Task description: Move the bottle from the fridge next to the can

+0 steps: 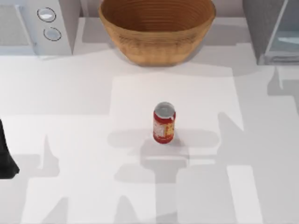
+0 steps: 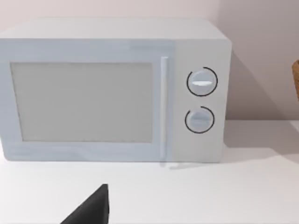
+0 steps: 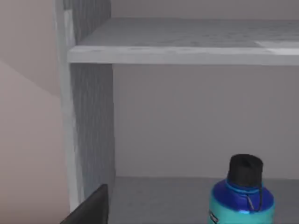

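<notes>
from above, the small red cylindrical can (image 1: 164,123) with its yellow-white label and silver top stands upright near the middle of the white worktop (image 1: 70,140). a wide woven wicker basket (image 1: 157,29) sits at the far edge behind it, well apart. the white box appliance with two round knobs (image 1: 39,25) is at the far left corner, and the grey box-shaped fridge (image 1: 273,30) with a pale bluish translucent door panel is at the far right corner. a dark part of the left arm (image 1: 5,158) shows at the left edge.

the left wrist view faces the front of the white appliance, its door shut. a black piece of the left end effector (image 2: 91,210) juts in low; whether it is released or clenched cannot be told.

the right wrist view looks into the fridge interior, under a grey shelf (image 3: 187,44). the squat turquoise water bottle (image 3: 243,196) with blue shoulder and black screw cap stands upright on the fridge floor. a black piece of the right end effector (image 3: 91,210) sits apart from the bottle; its state cannot be told.
</notes>
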You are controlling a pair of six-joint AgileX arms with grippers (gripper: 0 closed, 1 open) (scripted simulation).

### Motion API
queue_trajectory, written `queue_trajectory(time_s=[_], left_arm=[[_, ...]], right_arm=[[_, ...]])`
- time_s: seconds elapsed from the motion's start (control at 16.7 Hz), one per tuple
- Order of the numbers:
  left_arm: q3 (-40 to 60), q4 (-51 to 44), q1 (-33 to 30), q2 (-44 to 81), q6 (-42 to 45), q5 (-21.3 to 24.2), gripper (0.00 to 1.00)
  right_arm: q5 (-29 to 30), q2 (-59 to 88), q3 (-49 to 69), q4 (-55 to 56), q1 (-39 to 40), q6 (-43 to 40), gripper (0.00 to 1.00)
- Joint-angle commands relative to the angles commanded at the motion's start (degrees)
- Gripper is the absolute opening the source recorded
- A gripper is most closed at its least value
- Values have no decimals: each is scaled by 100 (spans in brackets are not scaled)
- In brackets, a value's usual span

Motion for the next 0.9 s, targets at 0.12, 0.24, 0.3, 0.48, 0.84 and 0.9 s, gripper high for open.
queue_trajectory(time_s=[0.12, 0.24, 0.3, 0.48, 0.84, 0.9], left_arm=[[0, 0, 0, 0, 0, 0, 100], [0, 0, 0, 0, 0, 0, 100], [0, 0, 0, 0, 0, 0, 100], [0, 0, 0, 0, 0, 0, 100], [0, 0, 0, 0, 0, 0, 100], [0, 0, 0, 0, 0, 0, 100]], right_arm=[[-123, 1296, 558, 626, -126, 7, 100], [-233, 2510, 1081, 1212, -247, 12, 100], [-282, 3070, 1324, 1485, -304, 13, 100], [-403, 4481, 1956, 2191, -455, 11, 100], [-511, 5737, 2588, 2895, -608, 3, 100], [-511, 5737, 2588, 2895, -608, 3, 100]])
